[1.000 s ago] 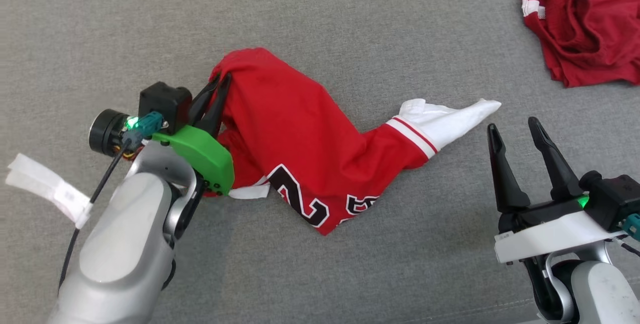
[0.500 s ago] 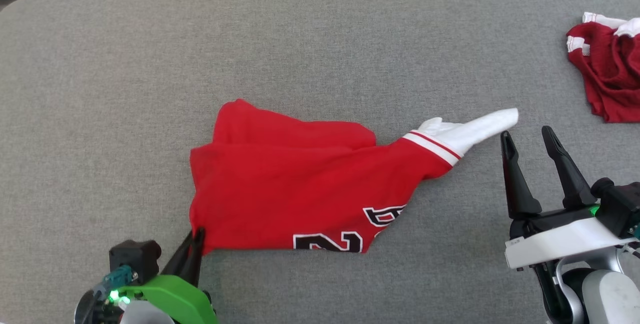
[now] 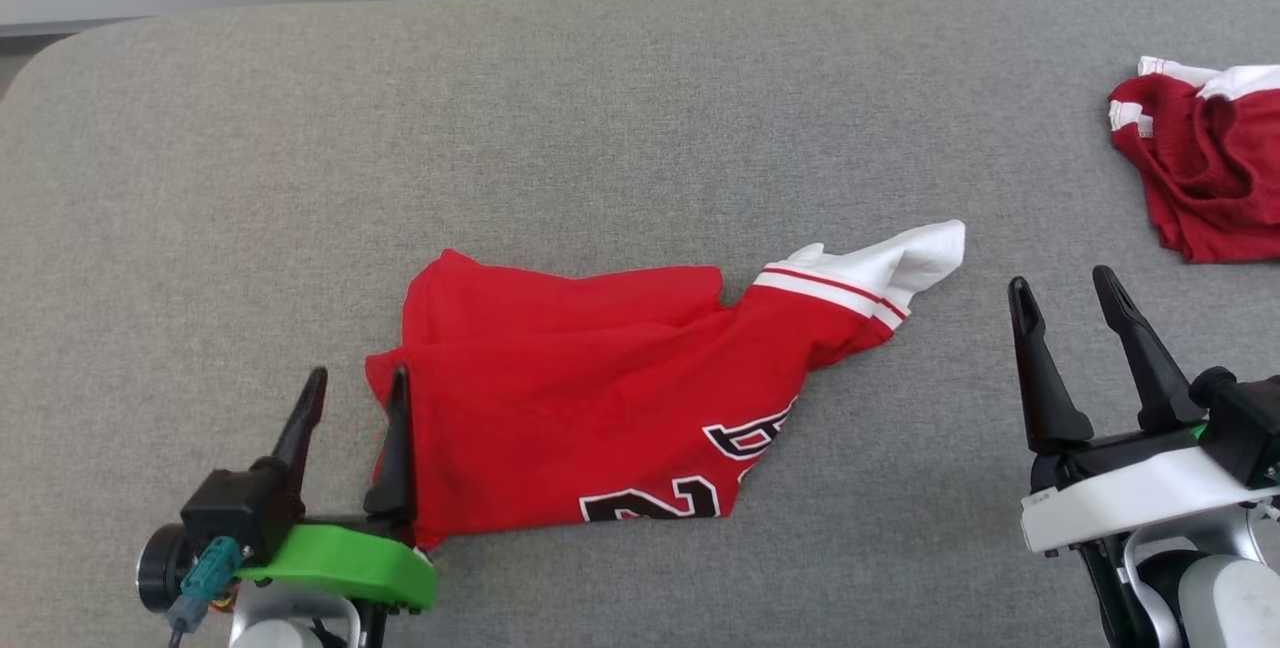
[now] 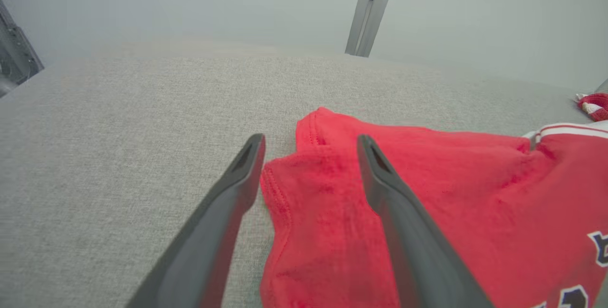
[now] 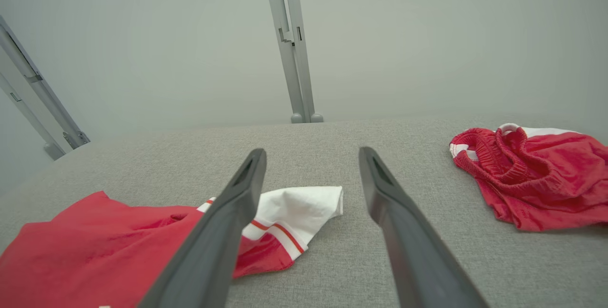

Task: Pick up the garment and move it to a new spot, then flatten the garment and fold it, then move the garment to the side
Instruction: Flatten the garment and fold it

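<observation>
Left hand [image 3: 359, 375] wide, empty, one finger over left edge of red jersey [image 3: 560, 398]. Jersey crumpled mid grey tabletop [image 3: 640, 108]. Right hand [image 3: 1060, 280] wide, empty, near white sleeve [image 3: 900, 263]. Far right: second red garment [image 3: 1205, 168].

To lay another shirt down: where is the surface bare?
Bare: the grey surface beyond the red jersey, and the strip between its white sleeve and the other red garment. Crowded: near edge, by left gripper and right gripper.
</observation>
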{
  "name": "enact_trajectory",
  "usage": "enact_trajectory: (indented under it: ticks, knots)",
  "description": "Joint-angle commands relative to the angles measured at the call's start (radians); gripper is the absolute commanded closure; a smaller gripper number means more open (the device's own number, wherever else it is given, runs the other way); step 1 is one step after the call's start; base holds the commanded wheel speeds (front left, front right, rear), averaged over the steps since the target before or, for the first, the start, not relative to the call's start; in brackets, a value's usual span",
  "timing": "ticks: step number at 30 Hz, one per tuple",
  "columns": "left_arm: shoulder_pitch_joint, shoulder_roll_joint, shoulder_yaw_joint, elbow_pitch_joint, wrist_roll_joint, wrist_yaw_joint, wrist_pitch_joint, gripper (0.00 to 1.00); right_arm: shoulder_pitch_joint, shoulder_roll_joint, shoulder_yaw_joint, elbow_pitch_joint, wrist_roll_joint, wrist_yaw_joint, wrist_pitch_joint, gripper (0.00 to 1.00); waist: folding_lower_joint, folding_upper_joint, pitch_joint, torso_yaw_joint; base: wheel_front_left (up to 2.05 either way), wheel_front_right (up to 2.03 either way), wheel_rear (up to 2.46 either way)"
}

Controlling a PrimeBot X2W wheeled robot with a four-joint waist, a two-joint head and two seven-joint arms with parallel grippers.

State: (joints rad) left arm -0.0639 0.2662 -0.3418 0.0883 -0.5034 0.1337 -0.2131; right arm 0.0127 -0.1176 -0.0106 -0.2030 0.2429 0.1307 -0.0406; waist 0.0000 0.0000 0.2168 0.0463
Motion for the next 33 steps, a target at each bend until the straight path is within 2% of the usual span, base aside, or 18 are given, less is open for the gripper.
enact_trajectory:
  ticks: [1,7,21,27,33]
  knots:
    - [-0.033,0.006,0.01,-0.015,0.03,0.011,-0.021,0.0,0.007,-0.006,0.004,-0.008,-0.004,0.0,0.004,0.0,0.0,0.0,-0.011,-0.008,0.0,0.0,0.0]
    - [-0.079,0.024,0.021,-0.059,0.122,0.036,-0.045,0.0,0.019,-0.017,0.017,-0.018,-0.008,0.0,0.021,0.0,0.0,0.0,-0.028,-0.024,0.0,0.0,0.0]
    - [-0.046,0.051,0.044,-0.072,0.131,0.041,-0.052,0.0,0.038,-0.013,0.009,-0.024,-0.001,0.0,0.025,0.0,0.0,0.0,-0.039,-0.043,0.0,0.0,0.0]
    - [-0.078,0.05,0.04,-0.09,0.145,0.04,-0.051,0.0,0.022,-0.024,0.001,-0.01,0.008,0.0,0.033,0.0,0.0,0.0,-0.005,-0.031,0.0,0.0,0.0]
    - [-0.128,0.038,0.036,-0.12,0.161,0.037,-0.051,0.0,-0.022,-0.055,0.008,0.027,0.027,0.0,0.044,0.0,0.0,0.0,0.078,-0.007,0.0,0.0,0.0]
